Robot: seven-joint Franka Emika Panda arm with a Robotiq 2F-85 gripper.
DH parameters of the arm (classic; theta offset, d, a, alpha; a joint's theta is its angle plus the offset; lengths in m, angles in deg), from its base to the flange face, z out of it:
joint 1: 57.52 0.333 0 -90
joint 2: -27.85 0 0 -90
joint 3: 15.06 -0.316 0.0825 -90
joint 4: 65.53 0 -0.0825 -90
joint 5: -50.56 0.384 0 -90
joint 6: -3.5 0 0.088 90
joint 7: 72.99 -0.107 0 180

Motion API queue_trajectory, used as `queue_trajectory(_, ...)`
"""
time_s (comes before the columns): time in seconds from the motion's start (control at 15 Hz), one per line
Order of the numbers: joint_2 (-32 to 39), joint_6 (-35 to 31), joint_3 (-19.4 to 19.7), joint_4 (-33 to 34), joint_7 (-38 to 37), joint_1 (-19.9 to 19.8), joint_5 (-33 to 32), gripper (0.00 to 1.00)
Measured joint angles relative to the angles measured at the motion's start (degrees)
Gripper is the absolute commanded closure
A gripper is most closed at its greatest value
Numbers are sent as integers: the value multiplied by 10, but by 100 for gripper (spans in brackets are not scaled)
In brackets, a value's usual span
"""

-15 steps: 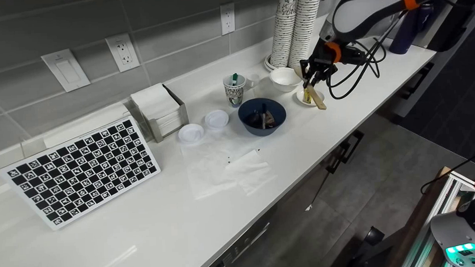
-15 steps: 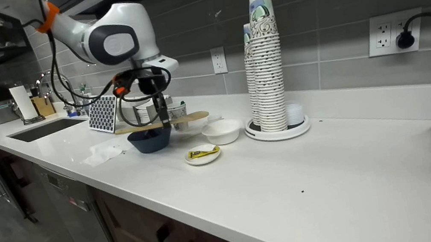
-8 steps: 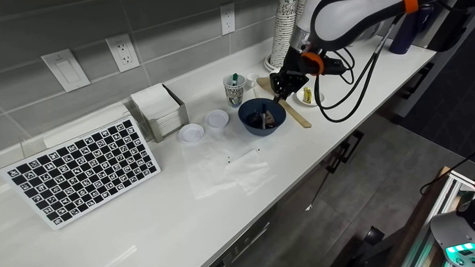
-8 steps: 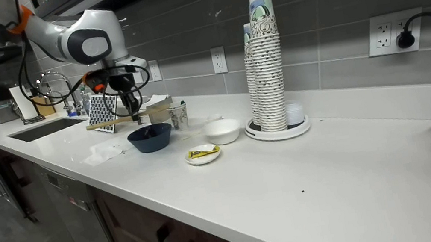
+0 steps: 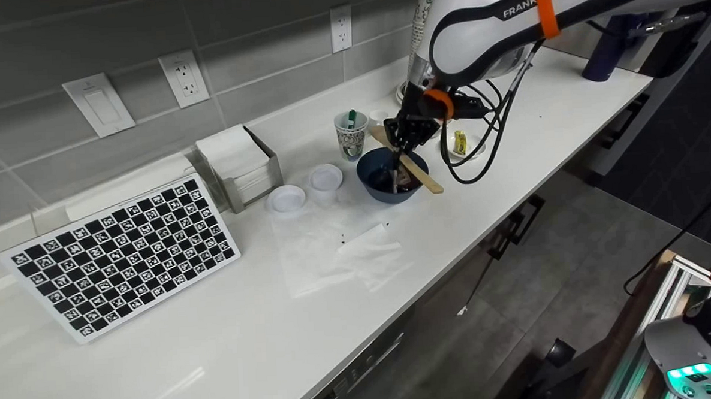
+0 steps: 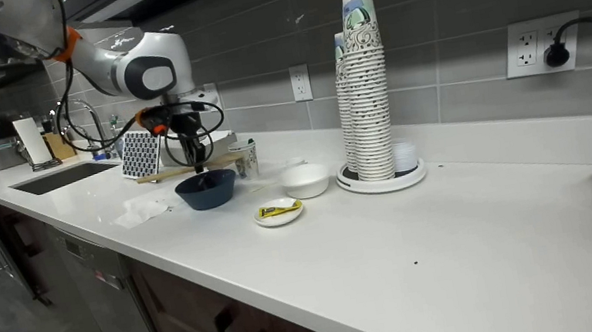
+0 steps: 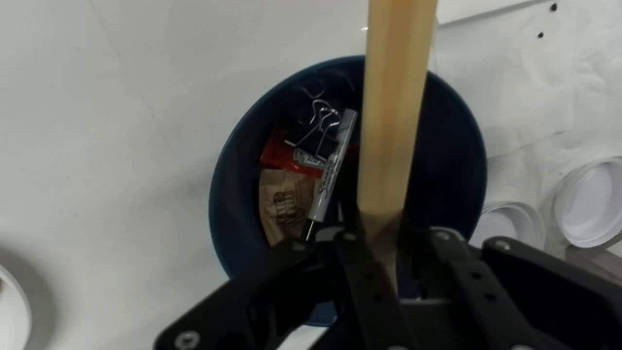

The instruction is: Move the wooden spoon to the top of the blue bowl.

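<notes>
Wooden spoon [image 7: 394, 112]: pale tan, straight-handled; we saw it above the blue bowl [image 6: 207, 192], both ends past the rim.
Gripper [image 7: 382, 221]: we saw its fingers closed on the handle.
Room: smooth white counter [image 5: 481, 200] separated bowl from counter edge; a patterned cup [image 5: 351, 141] stood near the broad end.
Bowl: looked round, flared, dark navy.

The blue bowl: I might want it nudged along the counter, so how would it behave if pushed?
The blue bowl would probably slide without flexing: its wall looks rigid and the counter glossy. Tipping seems unlikely, since it is wider than tall. The gray marker inside might shift or roll, as it is slim and appears loose.
</notes>
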Motion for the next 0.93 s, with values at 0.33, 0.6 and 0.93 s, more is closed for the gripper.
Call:
queue_trajectory(0.33, 26, 15, 14, 24, 0, -3, -10, 94)
queue_trajectory(0.6, 40, -9, 15, 25, -4, -2, -29, 94)
queue_trajectory(0.93, 49, -19, 28, 24, -27, 2, -62, 94)
